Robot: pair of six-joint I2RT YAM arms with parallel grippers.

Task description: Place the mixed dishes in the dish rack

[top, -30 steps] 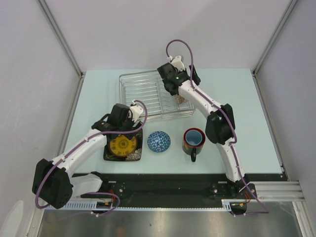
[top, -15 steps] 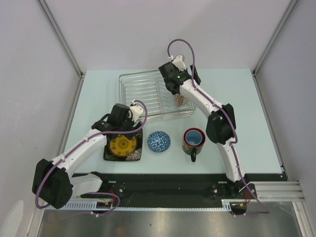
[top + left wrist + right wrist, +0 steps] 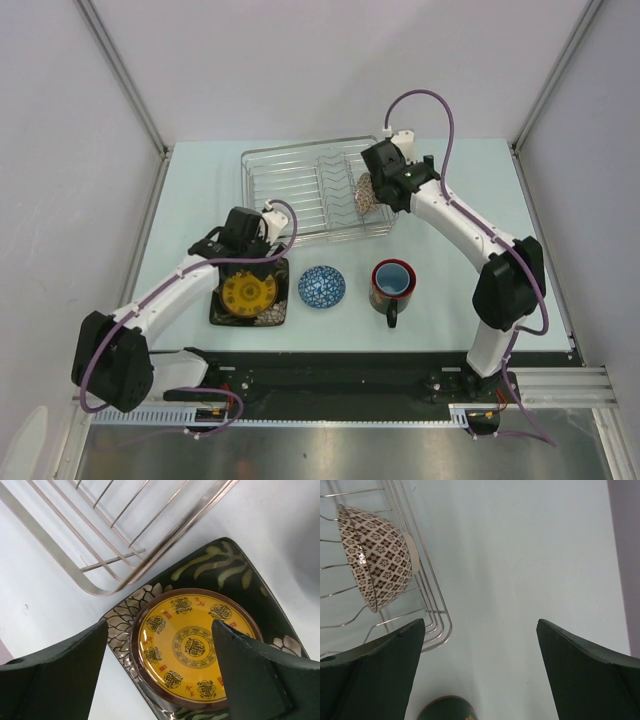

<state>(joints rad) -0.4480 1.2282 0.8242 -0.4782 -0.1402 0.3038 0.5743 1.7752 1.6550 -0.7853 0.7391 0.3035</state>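
The silver wire dish rack point(image 3: 300, 190) stands at the table's back middle. The brown-speckled bowl point(image 3: 366, 192) leans on edge in its right end, also in the right wrist view point(image 3: 377, 557). My right gripper point(image 3: 392, 200) is open and empty, just right of the rack. The round yellow plate point(image 3: 249, 293) lies on the square black floral plate point(image 3: 271, 313). My left gripper point(image 3: 243, 262) is open above them; its fingers straddle the yellow plate point(image 3: 192, 647). The blue bowl point(image 3: 322, 286) and the dark red-rimmed mug point(image 3: 392, 282) stand at the front.
The rack's front corner point(image 3: 107, 587) lies close behind the black plate point(image 3: 227, 560). The mug's rim point(image 3: 445, 711) shows at the bottom of the right wrist view. Grey walls enclose the table on three sides.
My right gripper has let go of the brown-speckled bowl in the rack and swung right, off the rack. The left arm has barely moved.
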